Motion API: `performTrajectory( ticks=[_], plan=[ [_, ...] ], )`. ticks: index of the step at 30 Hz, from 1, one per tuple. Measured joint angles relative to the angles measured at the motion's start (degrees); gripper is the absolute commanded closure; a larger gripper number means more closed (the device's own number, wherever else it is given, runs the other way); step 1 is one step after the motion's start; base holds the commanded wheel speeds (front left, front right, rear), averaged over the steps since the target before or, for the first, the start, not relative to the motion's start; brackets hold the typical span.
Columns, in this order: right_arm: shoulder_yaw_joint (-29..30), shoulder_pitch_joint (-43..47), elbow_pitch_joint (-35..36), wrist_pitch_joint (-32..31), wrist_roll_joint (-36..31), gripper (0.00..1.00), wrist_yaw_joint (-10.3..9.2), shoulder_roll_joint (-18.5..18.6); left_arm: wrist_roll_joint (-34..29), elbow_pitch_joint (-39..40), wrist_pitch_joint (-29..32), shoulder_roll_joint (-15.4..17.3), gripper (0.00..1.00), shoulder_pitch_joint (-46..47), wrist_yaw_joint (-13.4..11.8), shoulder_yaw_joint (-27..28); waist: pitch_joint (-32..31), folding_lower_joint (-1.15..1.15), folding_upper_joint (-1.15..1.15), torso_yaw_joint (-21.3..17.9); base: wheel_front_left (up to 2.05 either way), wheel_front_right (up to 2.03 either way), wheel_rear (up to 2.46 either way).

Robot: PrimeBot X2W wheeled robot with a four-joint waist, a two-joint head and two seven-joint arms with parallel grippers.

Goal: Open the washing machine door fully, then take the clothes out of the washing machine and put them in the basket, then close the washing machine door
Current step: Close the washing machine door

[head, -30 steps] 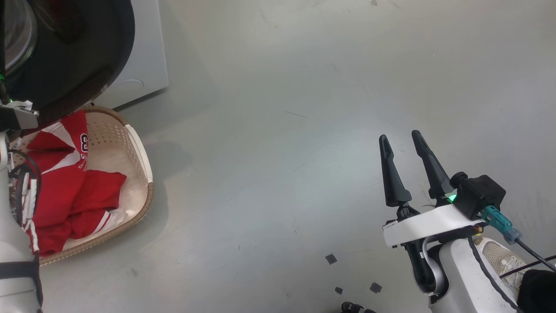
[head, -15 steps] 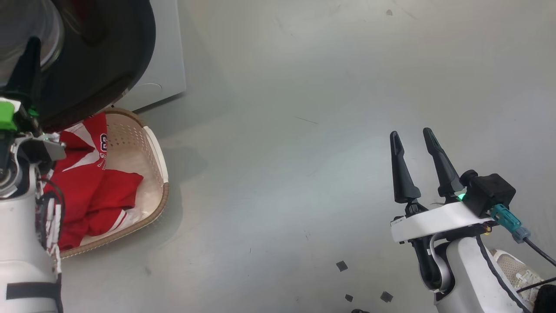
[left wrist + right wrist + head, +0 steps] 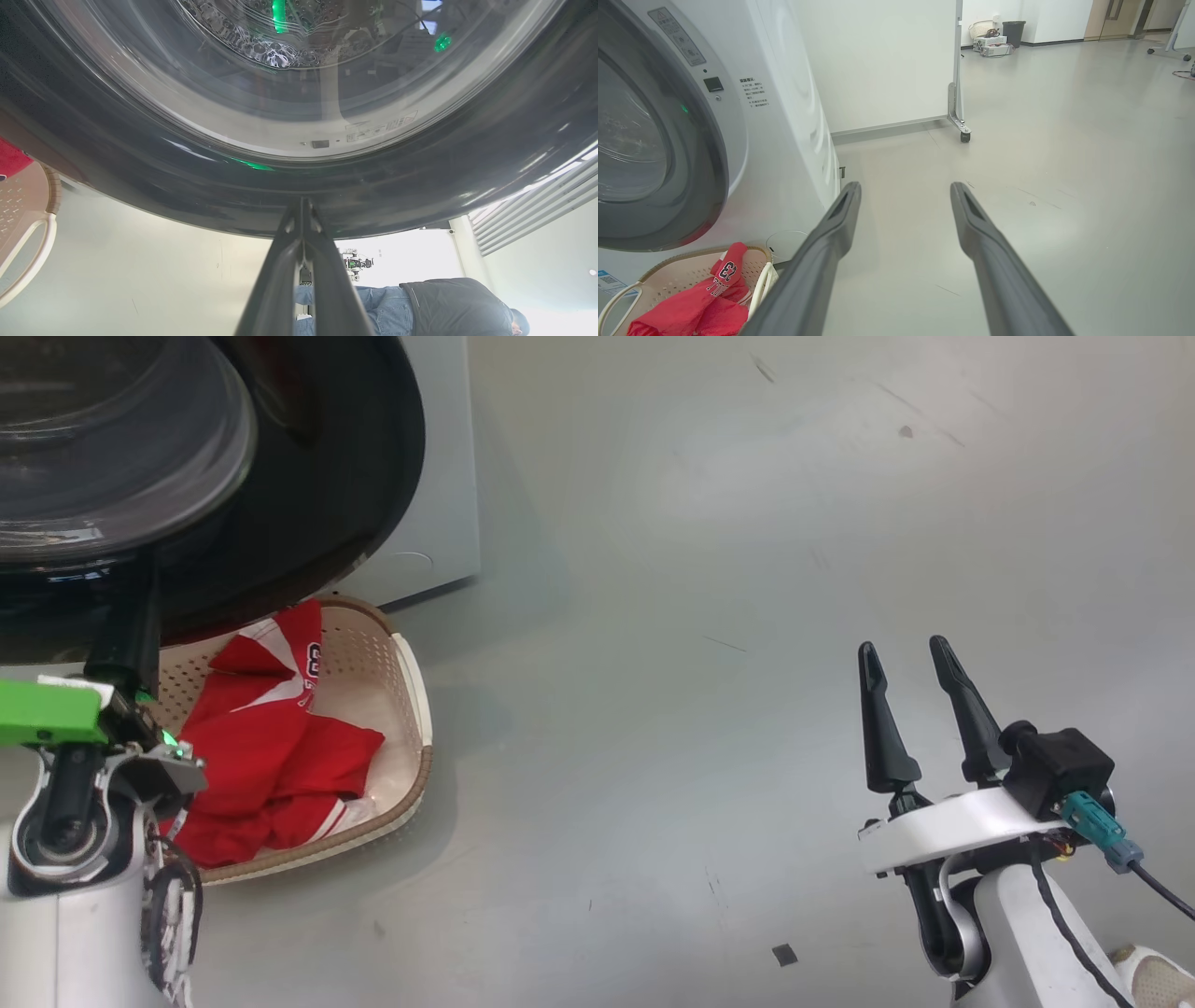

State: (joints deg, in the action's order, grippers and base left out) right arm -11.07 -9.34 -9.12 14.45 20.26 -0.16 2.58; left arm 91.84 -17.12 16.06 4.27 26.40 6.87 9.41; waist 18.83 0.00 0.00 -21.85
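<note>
Here left gripper [image 3: 302,205] pinched at door rim [image 3: 187,186]; clothes [image 3: 261,756] in basket [image 3: 412,709].

L gripper [image 3: 302,207] fingers tight together; R gripper [image 3: 904,647] fingers wide apart, tips up.

Lab hall: bare grey floor [image 3: 1064,140], wheeled partition [image 3: 878,60]

The clothes [image 3: 271,756] are red with white stripes; the basket [image 3: 412,691] is cream, perforated, brown-rimmed; the washing machine [image 3: 784,140] is white, its door [image 3: 373,476] glossy black; the floor [image 3: 747,523] is grey
</note>
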Motion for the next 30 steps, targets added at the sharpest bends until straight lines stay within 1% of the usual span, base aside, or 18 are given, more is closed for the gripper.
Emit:
performTrajectory(
  ticks=[9,10,12,13,14,15,16,21,25,26,28,30],
  plan=[
    [0.58,2.49,-0.65,0.0,-1.26,0.0,0.02,1.25,0.13,5.52,-0.35,-1.27,1.0,-7.93,0.0,-1.27,-3.44,0.0,0.0,4.68,0.0,0.0,0.0],
    [0.58,2.7,-0.69,0.0,-1.27,0.0,0.02,1.27,0.11,6.13,-0.53,-1.3,0.87,-8.6,0.0,-1.32,-3.78,0.0,0.0,5.22,0.0,0.0,0.0],
    [0.59,3.04,-0.93,0.0,-1.35,0.0,0.03,1.4,-0.09,7.24,-0.99,-1.37,0.56,-9.85,0.0,-1.65,-4.48,0.0,0.0,6.3,0.0,0.0,0.0],
    [0.59,3.15,-1.05,0.0,-1.48,0.0,0.03,1.51,-0.09,7.75,-1.01,-1.41,0.21,-10.47,0.0,-1.9,-4.83,0.0,0.0,6.81,0.0,0.0,0.0],
    [0.63,3.32,-1.13,0.0,-1.79,0.0,0.03,1.59,-0.13,8.24,-1.24,-1.53,0.04,-11.14,0.0,-1.94,-5.2,0.0,0.0,7.32,0.0,0.0,0.0],
    [0.63,3.56,-1.21,0.0,-1.83,0.0,0.03,1.68,-0.36,8.6,-1.75,-1.57,0.04,-11.83,0.0,-2.0,-5.56,0.0,0.0,7.81,0.0,0.0,0.0],
    [0.64,3.84,-1.32,0.0,-1.83,0.0,0.04,1.75,-0.93,9.01,-2.13,-1.58,0.0,-12.58,0.0,-2.12,-5.94,0.0,0.0,8.29,0.0,0.0,0.0],
    [0.65,4.24,-1.51,0.0,-2.33,0.0,0.07,2.05,-1.92,10.99,-4.57,-1.65,0.0,-15.61,0.0,-2.18,-7.84,0.0,0.0,10.4,0.0,0.0,0.0],
    [0.87,5.05,-1.66,0.0,-2.34,0.0,0.05,2.27,-5.47,13.57,-6.88,-1.67,0.0,-17.61,0.0,-2.93,-9.42,0.0,0.0,11.8,0.0,0.0,0.0],
    [0.89,5.41,-1.81,0.0,-2.35,0.0,0.05,2.37,-7.09,14.25,-7.71,-1.61,0.0,-18.09,0.0,-3.34,-9.81,0.0,0.0,12.12,0.0,0.0,0.0],
    [1.05,6.11,-1.86,0.0,-2.36,0.0,0.02,2.53,-12.83,15.44,-8.79,-1.05,0.0,-19.46,0.0,-4.95,-10.52,0.0,0.0,12.77,0.0,0.0,0.0],
    [1.22,6.55,-1.86,0.0,-2.44,0.0,0.01,2.66,-16.75,16.71,-10.57,-0.54,0.0,-20.82,0.0,-6.28,-11.1,0.0,0.0,13.44,0.0,0.0,0.0]
  ],
)
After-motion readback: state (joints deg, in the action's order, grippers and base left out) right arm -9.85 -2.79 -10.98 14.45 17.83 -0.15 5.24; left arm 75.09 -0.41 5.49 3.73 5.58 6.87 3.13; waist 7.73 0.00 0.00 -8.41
